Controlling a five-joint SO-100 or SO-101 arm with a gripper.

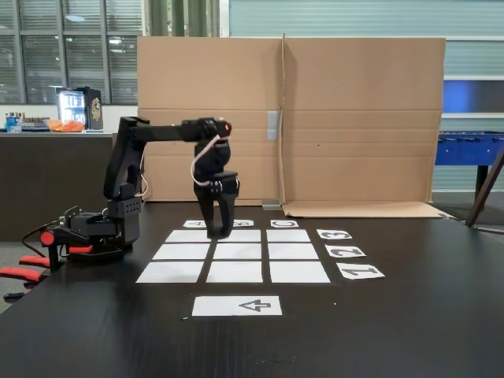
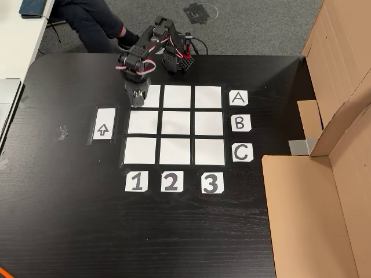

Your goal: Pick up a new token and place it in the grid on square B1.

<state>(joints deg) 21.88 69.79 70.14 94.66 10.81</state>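
The grid (image 2: 175, 123) of nine white rectangles lies on the black table, also seen in the fixed view (image 1: 236, 252). Square B1 (image 2: 144, 122) is bare; in the fixed view it is the near middle cell (image 1: 235, 272). My gripper (image 2: 137, 103) points down over the left edge of the A1 cell, just above B1 in the other view. In the fixed view the gripper (image 1: 217, 233) hangs above the grid with its fingertips close together. The token is hidden; no black puck stands out against the black fingers and table.
A white sheet with an arrow (image 2: 104, 123) lies in front of the grid, bare. Cards A, B, C (image 2: 239, 123) and 1, 2, 3 (image 2: 170, 182) border the grid. The arm's base (image 1: 110, 228) is clamped at the table edge. Cardboard walls (image 1: 291, 118) stand behind. A person's leg (image 2: 95, 23) is beyond the table.
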